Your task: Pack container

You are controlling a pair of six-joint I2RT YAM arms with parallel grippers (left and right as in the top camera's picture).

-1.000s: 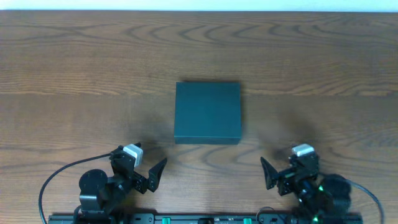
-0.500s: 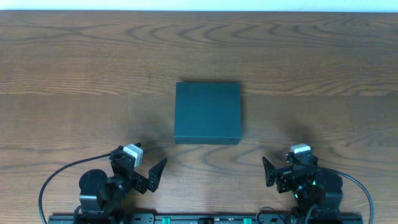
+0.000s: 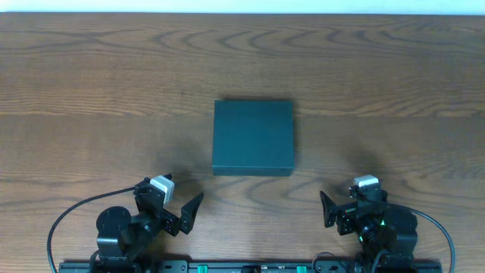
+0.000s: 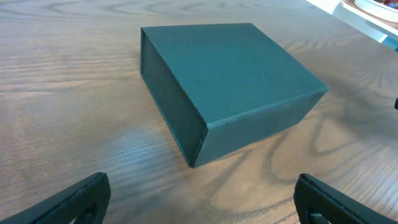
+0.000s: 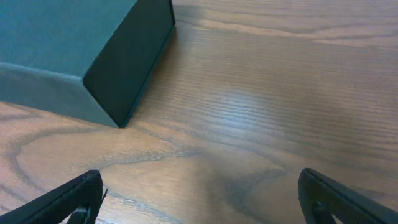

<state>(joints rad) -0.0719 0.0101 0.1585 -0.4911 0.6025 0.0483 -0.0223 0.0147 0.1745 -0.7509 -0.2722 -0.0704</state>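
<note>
The container point(image 3: 252, 137) is a dark teal-green square box, lid closed, at the middle of the wooden table. It fills the upper part of the left wrist view point(image 4: 227, 87) and the upper left of the right wrist view point(image 5: 81, 56). My left gripper point(image 3: 189, 211) is open and empty, near the front edge, left of and nearer than the box. In its own view the left gripper's point(image 4: 202, 196) fingers stand wide apart. My right gripper point(image 3: 330, 210) is open and empty at the front right, and its point(image 5: 202, 196) fingers are also wide apart over bare wood.
The wooden table point(image 3: 114, 91) runs to a pale far edge at the top of the overhead view. A black rail point(image 3: 250, 265) with both arm bases lies along the front edge. A white object point(image 4: 379, 9) shows at the far right of the left wrist view.
The right arm drew back slightly toward its base a second ago and has since held still. The left arm and the container have not moved.
</note>
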